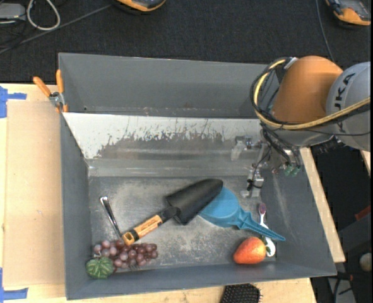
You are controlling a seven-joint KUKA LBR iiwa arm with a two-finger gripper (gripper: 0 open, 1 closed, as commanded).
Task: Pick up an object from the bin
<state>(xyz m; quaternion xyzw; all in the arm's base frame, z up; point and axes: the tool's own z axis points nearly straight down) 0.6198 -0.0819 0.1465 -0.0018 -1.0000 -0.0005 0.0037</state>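
My gripper (pixel 255 180) hangs low at the right side of the bin, just above and behind the wide end of a blue plastic scoop (pixel 223 211). The scoop lies on the floor with its thin handle pointing to the front right. A small purple-tipped stick (pixel 262 212) lies beside the scoop's handle. A garden trowel (pixel 185 202) with a black blade and an orange handle lies left of the scoop, its blade touching the scoop. A red strawberry (pixel 250 250) rests near the front right corner.
A bunch of dark purple grapes (pixel 125 252) with a green leaf (pixel 100 268) lies at the front left. A thin metal rod (pixel 110 215) lies just behind it. The arm's orange cover and cables hang over the bin's right rim.
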